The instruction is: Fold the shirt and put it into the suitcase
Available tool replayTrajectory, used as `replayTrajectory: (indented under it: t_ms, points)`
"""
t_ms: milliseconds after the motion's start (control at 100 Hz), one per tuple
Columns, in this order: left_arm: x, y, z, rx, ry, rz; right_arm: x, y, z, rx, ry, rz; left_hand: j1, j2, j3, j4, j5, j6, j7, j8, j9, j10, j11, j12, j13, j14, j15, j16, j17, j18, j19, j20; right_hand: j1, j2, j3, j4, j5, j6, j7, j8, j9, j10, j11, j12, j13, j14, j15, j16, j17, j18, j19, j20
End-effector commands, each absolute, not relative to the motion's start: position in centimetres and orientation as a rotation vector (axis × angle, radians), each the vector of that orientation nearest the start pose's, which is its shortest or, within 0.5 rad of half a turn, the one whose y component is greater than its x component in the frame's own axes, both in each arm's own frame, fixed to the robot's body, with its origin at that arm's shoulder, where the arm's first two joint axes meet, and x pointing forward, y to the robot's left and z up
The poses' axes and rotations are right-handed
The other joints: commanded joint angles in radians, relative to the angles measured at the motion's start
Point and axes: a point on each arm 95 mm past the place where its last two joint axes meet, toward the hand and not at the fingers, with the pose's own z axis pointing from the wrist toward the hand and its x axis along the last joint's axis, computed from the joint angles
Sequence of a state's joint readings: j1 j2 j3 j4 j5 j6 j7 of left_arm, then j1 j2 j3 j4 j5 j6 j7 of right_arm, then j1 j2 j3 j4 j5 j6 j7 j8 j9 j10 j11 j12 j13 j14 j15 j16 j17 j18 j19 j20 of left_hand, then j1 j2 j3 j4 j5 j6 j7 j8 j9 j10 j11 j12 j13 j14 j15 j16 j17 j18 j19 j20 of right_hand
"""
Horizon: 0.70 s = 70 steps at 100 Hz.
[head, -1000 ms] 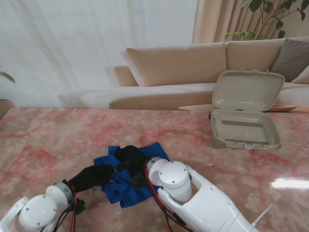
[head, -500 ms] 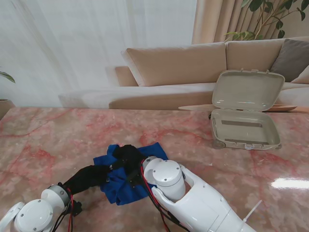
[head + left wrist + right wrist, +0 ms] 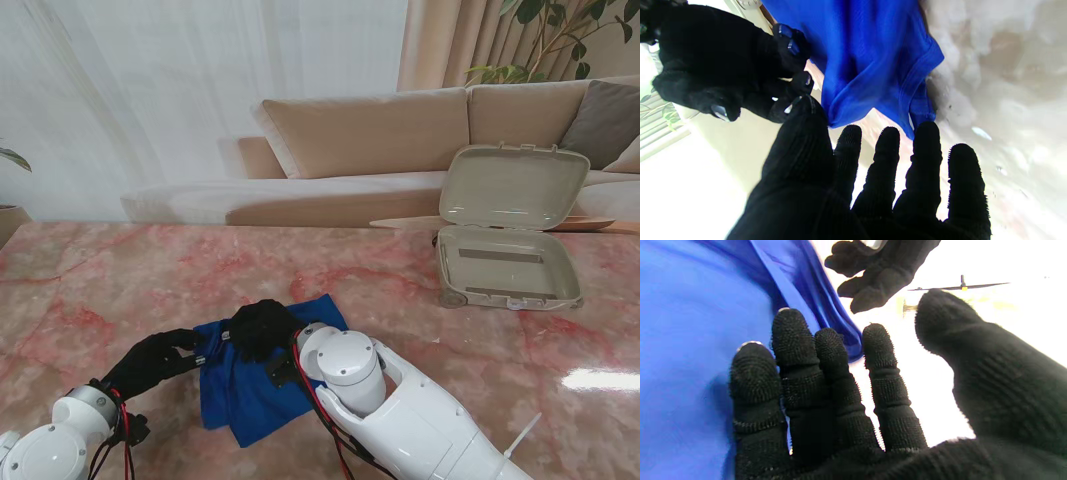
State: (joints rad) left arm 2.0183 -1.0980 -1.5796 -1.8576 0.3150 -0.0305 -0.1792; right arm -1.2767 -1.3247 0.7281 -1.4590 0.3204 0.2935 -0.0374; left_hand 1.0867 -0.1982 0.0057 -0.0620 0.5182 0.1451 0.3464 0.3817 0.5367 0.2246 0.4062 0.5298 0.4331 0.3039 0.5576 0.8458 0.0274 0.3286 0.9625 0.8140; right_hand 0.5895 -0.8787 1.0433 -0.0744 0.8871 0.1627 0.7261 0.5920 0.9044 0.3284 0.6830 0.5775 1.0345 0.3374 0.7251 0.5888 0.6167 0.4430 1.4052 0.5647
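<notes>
Nearest us, our left hand (image 3: 160, 357) hovers at about 7 o'clock above the marble table (image 3: 90, 290), fingers (image 3: 923, 156) spread and empty, tips just beside the blue shirt's (image 3: 255, 385) left edge. The shirt lies flat and roughly folded near 6 o'clock. Our right hand (image 3: 262, 328) rests over the shirt's far edge, fingers (image 3: 791, 340) extended, holding nothing. Farther off, at 2 o'clock, the beige suitcase (image 3: 508, 262) lies with its lid raised, well apart from the shirt.
</notes>
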Motion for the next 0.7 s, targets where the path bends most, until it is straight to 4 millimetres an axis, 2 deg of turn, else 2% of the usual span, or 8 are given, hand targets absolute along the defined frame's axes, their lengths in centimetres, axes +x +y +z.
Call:
replayTrajectory:
  t_ms: [0, 80, 360, 510, 690]
  points:
    - [29.5, 7.7, -33.4, -2.027, 1.102, -1.700, 38.8, 21.0, -34.7, -2.163, -0.899, -1.508, 0.032, 0.041, -0.021, 0.028, 0.025, 0.007, 0.011, -0.005, 0.019, -0.004, 0.011, 0.004, 0.017, 0.026, -0.029, -0.009, 0.003, 0.016, -0.001, -0.003, -0.051, 0.022, -0.013, 0.032, 0.008, -0.001, -0.103, 0.081, -0.034, -0.009, -0.033, -0.031, -0.042, -0.009, -0.052, -0.023, -0.043, 0.000, -0.033, 0.005]
    - [29.4, 7.9, -32.9, -2.004, 1.097, -1.695, 38.8, 20.8, -34.5, -2.157, -0.902, -1.523, 0.031, 0.041, -0.021, 0.028, 0.029, 0.008, 0.010, -0.005, 0.020, -0.004, 0.010, 0.003, 0.019, 0.026, -0.030, -0.009, 0.003, 0.017, 0.000, -0.002, -0.065, 0.035, -0.021, 0.033, 0.005, -0.005, -0.139, 0.099, -0.053, -0.014, -0.055, -0.044, -0.083, -0.013, -0.101, -0.042, -0.086, -0.004, -0.058, 0.003]
    - [29.6, 7.6, -31.7, -1.957, 1.118, -1.718, 38.9, 19.3, -33.2, -2.123, -0.955, -1.684, 0.030, 0.041, -0.021, 0.028, 0.033, 0.004, 0.004, -0.006, 0.025, -0.003, 0.005, 0.001, 0.022, 0.028, -0.032, -0.011, 0.005, 0.018, 0.002, -0.003, -0.083, 0.061, -0.028, 0.035, 0.014, -0.015, -0.153, 0.112, -0.071, -0.032, -0.083, -0.059, -0.158, -0.026, -0.185, -0.074, -0.163, -0.022, -0.118, -0.005]
    - [29.8, 6.7, -31.2, -1.935, 1.144, -1.750, 39.1, 17.6, -32.3, -2.115, -1.021, -1.816, 0.030, 0.041, -0.021, 0.028, 0.032, 0.004, 0.002, -0.006, 0.026, -0.003, 0.004, 0.001, 0.022, 0.026, -0.033, -0.011, 0.006, 0.018, 0.003, -0.003, -0.082, 0.072, -0.026, 0.037, 0.023, -0.019, -0.150, 0.120, -0.067, -0.037, -0.086, -0.061, -0.170, -0.033, -0.206, -0.081, -0.177, -0.029, -0.136, -0.005]
    - [29.9, 5.4, -31.1, -1.928, 1.208, -1.783, 39.3, 15.1, -31.5, -2.098, -1.132, -1.929, 0.029, 0.041, -0.021, 0.027, 0.028, 0.003, 0.000, -0.006, 0.024, -0.001, 0.003, 0.001, 0.023, 0.026, -0.033, -0.012, 0.008, 0.016, 0.005, -0.003, -0.069, 0.077, -0.040, 0.018, 0.024, -0.028, -0.139, 0.108, -0.059, -0.044, -0.094, -0.061, -0.172, -0.046, -0.230, -0.090, -0.192, -0.044, -0.160, -0.007]
